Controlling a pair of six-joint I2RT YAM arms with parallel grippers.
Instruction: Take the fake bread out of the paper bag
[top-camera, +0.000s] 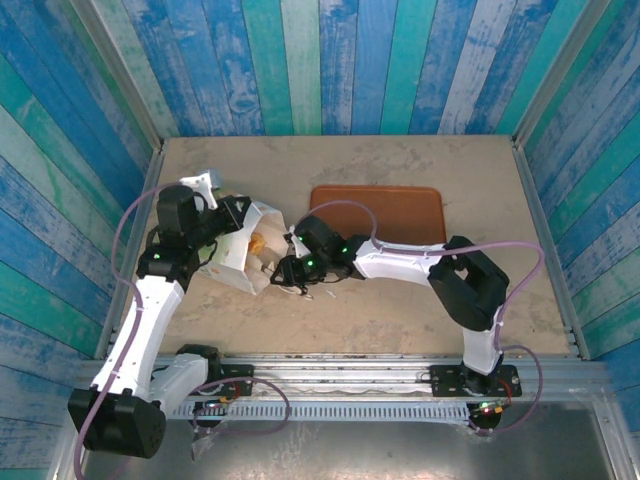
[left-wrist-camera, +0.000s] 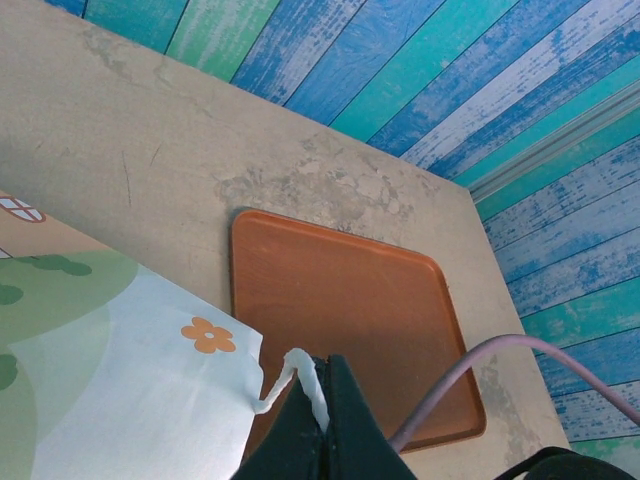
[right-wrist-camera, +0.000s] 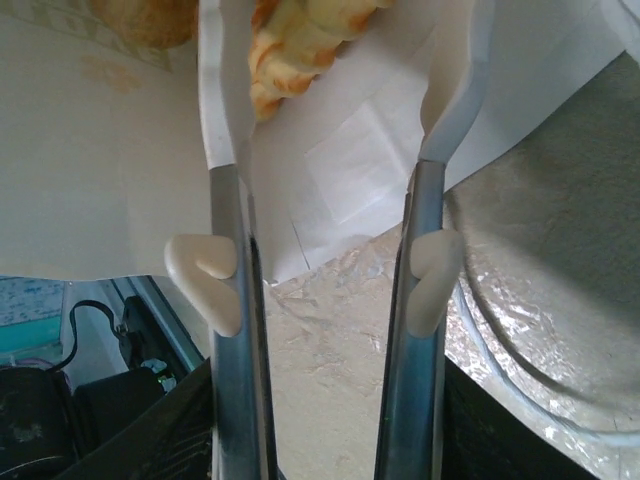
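The white paper bag (top-camera: 233, 268) lies on its side with its mouth toward the right; its green-and-orange print (left-wrist-camera: 120, 370) shows in the left wrist view. My left gripper (left-wrist-camera: 325, 400) is shut on a white loop handle (left-wrist-camera: 285, 375) at the bag's upper edge (top-camera: 243, 210). My right gripper (top-camera: 287, 268) reaches into the mouth. It is open (right-wrist-camera: 340, 60), with a golden ridged piece of fake bread (right-wrist-camera: 305, 35) between its white fingers (right-wrist-camera: 222, 90), close to the left one. Another brown piece (right-wrist-camera: 150, 18) lies deeper in the bag. Bread (top-camera: 257, 243) shows in the mouth from above.
A flat brown tray (top-camera: 400, 215) lies just right of the bag, behind my right arm, and also beyond the left jaws (left-wrist-camera: 340, 310). Blue and green plank walls (top-camera: 320, 60) enclose the beige table (top-camera: 400, 320). A thin pale loop (right-wrist-camera: 500, 385) lies on the table by the right finger.
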